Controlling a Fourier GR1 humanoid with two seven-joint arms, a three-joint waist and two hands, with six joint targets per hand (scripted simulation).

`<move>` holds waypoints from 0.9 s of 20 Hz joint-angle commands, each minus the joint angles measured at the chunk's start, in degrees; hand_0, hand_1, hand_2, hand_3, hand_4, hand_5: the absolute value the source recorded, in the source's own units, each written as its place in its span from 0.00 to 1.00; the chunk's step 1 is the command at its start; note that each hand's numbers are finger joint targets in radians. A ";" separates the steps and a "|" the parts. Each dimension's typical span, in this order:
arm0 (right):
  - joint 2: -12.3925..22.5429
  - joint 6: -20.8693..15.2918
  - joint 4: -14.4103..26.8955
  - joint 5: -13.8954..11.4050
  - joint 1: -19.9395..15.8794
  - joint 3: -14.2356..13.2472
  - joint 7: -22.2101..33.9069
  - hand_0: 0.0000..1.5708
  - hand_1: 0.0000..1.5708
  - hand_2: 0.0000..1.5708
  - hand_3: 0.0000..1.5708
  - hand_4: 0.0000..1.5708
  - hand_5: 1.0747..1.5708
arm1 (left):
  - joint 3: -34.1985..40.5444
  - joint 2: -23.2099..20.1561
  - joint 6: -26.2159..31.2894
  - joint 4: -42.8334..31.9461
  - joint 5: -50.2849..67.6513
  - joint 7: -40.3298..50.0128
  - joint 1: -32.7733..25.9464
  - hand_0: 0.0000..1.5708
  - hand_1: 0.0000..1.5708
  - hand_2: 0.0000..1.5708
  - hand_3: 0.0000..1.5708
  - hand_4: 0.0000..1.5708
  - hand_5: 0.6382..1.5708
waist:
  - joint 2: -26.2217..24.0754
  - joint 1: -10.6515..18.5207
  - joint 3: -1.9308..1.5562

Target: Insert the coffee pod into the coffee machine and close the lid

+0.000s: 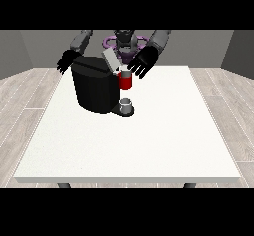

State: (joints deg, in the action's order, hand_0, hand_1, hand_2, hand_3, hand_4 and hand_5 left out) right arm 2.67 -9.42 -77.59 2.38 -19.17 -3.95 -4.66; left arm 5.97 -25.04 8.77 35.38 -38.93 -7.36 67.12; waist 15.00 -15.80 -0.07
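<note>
A: Front view puts the coffee machine (95, 88) on the white surface (149, 141), its lid (111, 60) tilted up and not yet shut. A small cup (126, 102) sits on the base under the brew head (125, 82).

B: And the coffee pod?

A: It's the red piece under the raised lid, near the robot hand at the view's right (143, 61), which hovers just beside the lid with fingers spread and relaxed, clamped on nothing. The robot hand at the view's left (66, 61) hangs behind the machine, fingers apart too.

B: Risks?

A: If the pod sits crooked, the lid could jam on it. A sideways push might shift the whole machine, or nudge the cup off its base.
</note>
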 commanded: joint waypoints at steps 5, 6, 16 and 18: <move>0.28 1.05 0.18 -0.04 -0.07 0.80 0.47 0.00 0.00 0.00 0.00 0.28 1.00 | -0.40 -0.11 -0.18 -0.33 -1.36 -0.17 0.61 0.68 0.68 0.71 0.59 0.24 1.00 | 0.31 -0.65 0.06; -2.51 -4.17 -1.32 -2.36 -2.29 1.75 1.37 0.00 0.00 0.00 0.00 0.26 1.00 | 0.30 -2.28 -0.06 -0.80 -1.26 -2.22 1.46 0.65 0.65 0.69 0.58 0.23 1.00 | 2.18 0.01 0.08; -1.03 -1.33 1.59 -0.59 1.49 0.12 -1.60 0.00 0.00 0.00 0.00 0.25 1.00 | -3.36 0.05 3.17 -0.35 -4.47 -1.07 -0.53 0.00 0.00 0.00 0.00 0.00 1.00 | -1.08 0.75 0.04; -0.34 -0.79 0.43 -0.55 1.46 0.40 0.10 0.00 0.00 0.00 0.00 0.24 1.00 | -2.93 -0.59 2.90 -0.59 -4.48 -2.29 -0.75 0.00 0.00 0.00 0.00 0.00 1.00 | -1.29 0.17 0.06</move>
State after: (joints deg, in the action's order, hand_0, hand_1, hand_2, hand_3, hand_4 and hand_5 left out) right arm 2.50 -10.04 -77.54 1.87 -18.62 -3.59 -4.71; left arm 3.65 -26.26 10.77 34.91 -42.75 -9.55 66.99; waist 14.95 -16.00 -0.09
